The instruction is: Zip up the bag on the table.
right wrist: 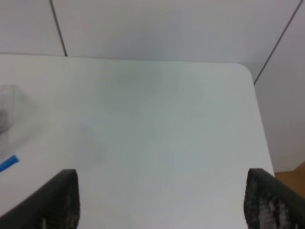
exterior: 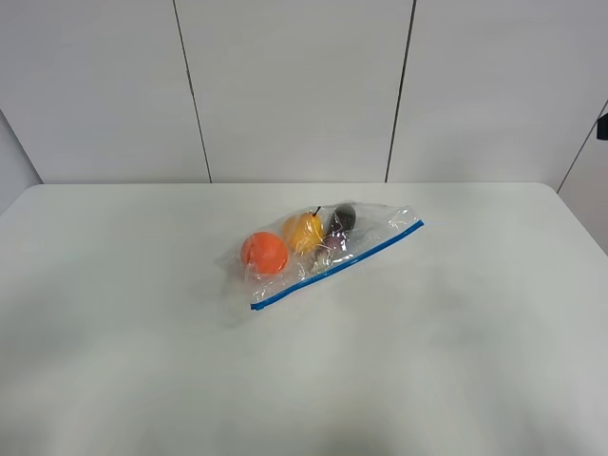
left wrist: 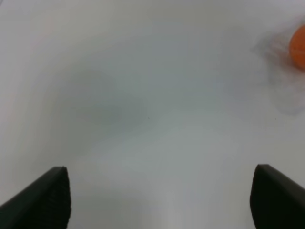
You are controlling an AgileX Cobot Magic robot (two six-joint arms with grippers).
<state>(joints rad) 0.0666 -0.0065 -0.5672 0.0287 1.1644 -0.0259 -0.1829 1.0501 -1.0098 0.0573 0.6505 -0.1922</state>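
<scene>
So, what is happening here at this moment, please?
Nothing is being handled yet. A clear plastic zip bag with a blue zipper strip lies alone on the large white table, holding an orange round fruit, a yellow fruit and a dark purple fruit. The left gripper and the right gripper are both open and empty above bare tabletop, away from the bag.

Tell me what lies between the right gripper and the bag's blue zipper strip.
Only bare white table separates the right gripper from the zipper strip, as the right wrist view shows.
</scene>
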